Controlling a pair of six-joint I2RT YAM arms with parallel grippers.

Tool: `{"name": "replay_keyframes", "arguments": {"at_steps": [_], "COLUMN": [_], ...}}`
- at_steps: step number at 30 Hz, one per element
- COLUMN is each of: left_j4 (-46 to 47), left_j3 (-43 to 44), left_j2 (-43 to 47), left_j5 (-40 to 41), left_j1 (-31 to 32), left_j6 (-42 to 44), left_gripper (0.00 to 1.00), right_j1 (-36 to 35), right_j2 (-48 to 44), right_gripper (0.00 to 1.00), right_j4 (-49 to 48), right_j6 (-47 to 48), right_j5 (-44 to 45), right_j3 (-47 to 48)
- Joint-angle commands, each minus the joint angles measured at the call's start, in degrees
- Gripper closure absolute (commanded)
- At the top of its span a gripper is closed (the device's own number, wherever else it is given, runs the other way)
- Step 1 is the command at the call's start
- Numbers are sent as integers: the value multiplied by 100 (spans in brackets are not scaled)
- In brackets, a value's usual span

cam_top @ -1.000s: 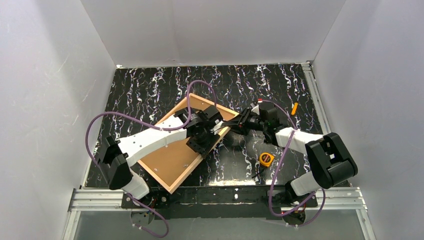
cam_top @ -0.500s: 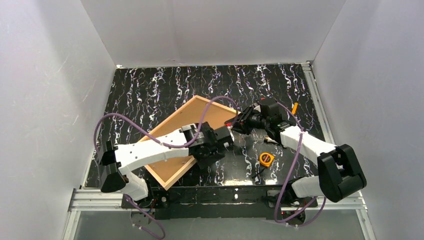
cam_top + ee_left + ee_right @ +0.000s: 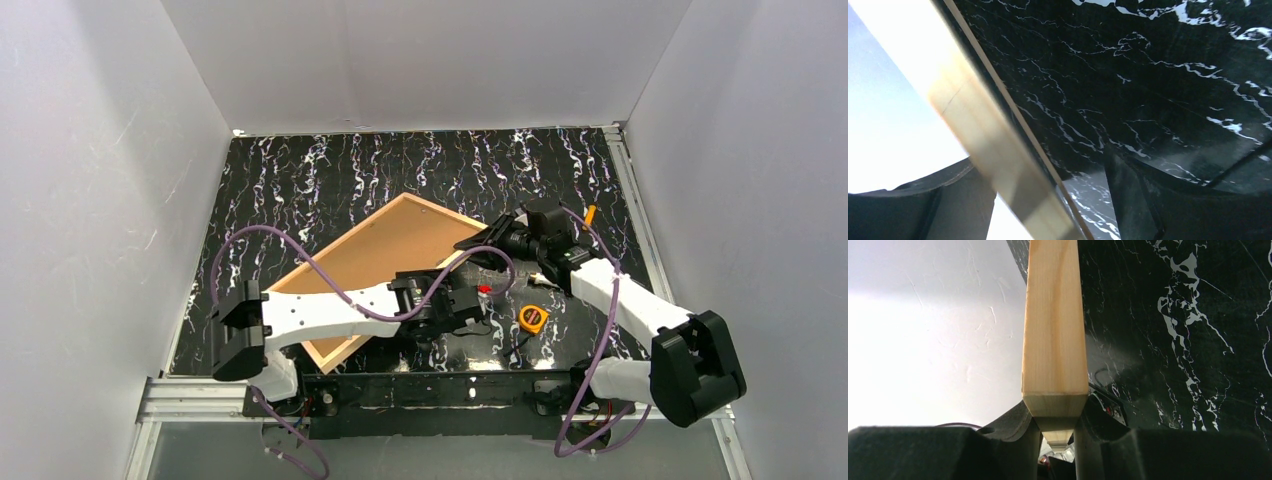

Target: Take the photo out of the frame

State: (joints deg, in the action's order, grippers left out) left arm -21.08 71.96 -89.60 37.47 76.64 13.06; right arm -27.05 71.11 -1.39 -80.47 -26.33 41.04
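The frame (image 3: 441,206), thin light wood, lies tilted on the black marbled table, back up. The photo's brown backing (image 3: 370,258) fills it. My right gripper (image 3: 490,240) is shut on the frame's right corner. In the right wrist view the wood strip (image 3: 1054,340) runs up from between the pinched jaws of that gripper (image 3: 1055,435). My left gripper (image 3: 472,310) sits by the frame's near right edge. In the left wrist view its jaws (image 3: 1048,212) stand open, and the blurred frame strip (image 3: 993,150) crosses between them. Left of that strip the photo's pale blue-white face (image 3: 878,100) shows.
A yellow tape measure (image 3: 532,318) lies on the table (image 3: 300,170) near my right arm. A small orange object (image 3: 589,215) sits farther back right, and a small red thing (image 3: 485,289) lies by the left gripper. White walls close in three sides.
My left gripper came off the backing, opened, and swung back and right to the frame's near right edge. My right gripper kept its hold and shifted the frame's corner a little right.
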Motion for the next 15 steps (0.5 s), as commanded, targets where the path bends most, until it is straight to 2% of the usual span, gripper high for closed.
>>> {"name": "replay_keyframes", "arguments": {"at_steps": [1,6,9,13,15], "left_j4": [-68,78,-89,-523,-680], "left_j3": [-189,-159,-27,243,328], "left_j2": [-240,-389,-499,-625,-672], "left_j5": [617,934,922,873,865], "left_j1": [8,4,8,8,8], "left_j6": [566,831,780,547,483], "left_gripper": [33,45,56,77,95], "right_j1": [15,12,11,15,8], "right_j2": [-335,-340,-309,-418,-446], "right_gripper": [99,99,99,99,99], "right_j4": [-33,27,60,130,130], "right_j6": [-454,-353,-251,-71,29], "right_j5": [-21,-35,-88,64,96], "right_j3": [18,1,17,23,64]}}
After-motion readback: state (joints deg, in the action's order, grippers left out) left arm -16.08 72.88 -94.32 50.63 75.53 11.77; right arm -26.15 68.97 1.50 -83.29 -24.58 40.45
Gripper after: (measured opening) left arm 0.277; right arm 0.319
